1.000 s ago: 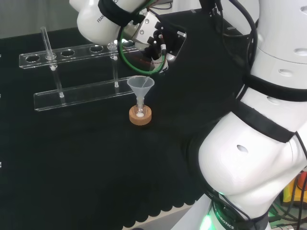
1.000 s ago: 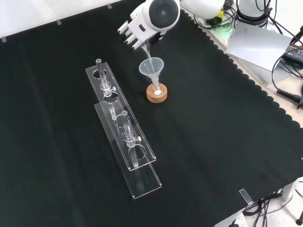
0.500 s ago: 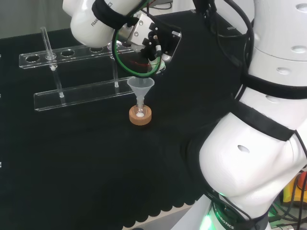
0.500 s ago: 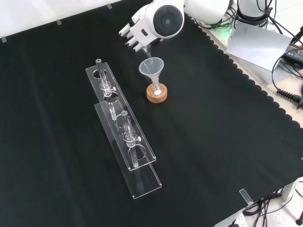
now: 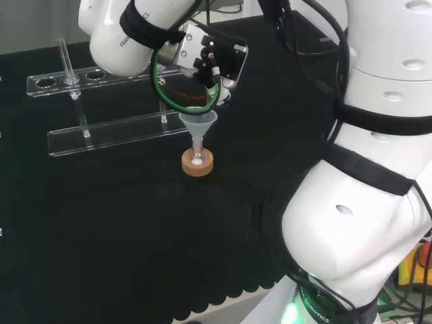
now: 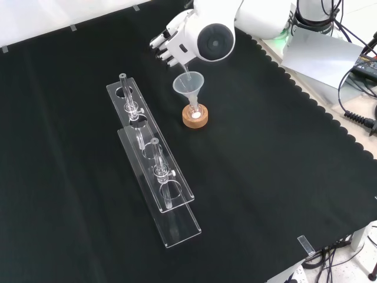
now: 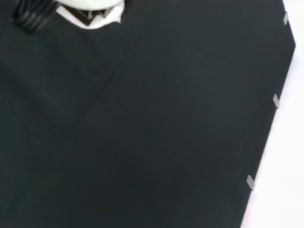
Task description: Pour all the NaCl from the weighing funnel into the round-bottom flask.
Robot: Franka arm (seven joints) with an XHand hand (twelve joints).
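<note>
**Hand tips weighing funnel over funnel on flask**

Front view: black-and-white robot hand [image 6: 171, 46] sits at top centre, fingers curled round a thin clear glass weighing funnel [image 6: 184, 73] whose stem slants down into the mouth of a clear conical funnel [image 6: 188, 85]. That funnel stands in a small clear round-bottom flask [image 6: 194, 110] on a tan cork ring stand [image 6: 195, 118]; a white speck shows at the flask, prob. NaCl, amt not readable.

Head view: same cork ring [image 5: 197, 163] and conical funnel [image 5: 198, 123], but the hand [image 5: 214, 55] is mostly behind the wrist and green cable, so grip not visible there; weighing funnel too hard to pick out.

Clear acrylic test-tube rack [image 6: 150, 171] stands left of the flask in front view, well apart; tube count unclear.

Wrist view: black cloth [image 7: 156, 123], w/ blurred white part of hand [image 7: 90, 9].
</note>
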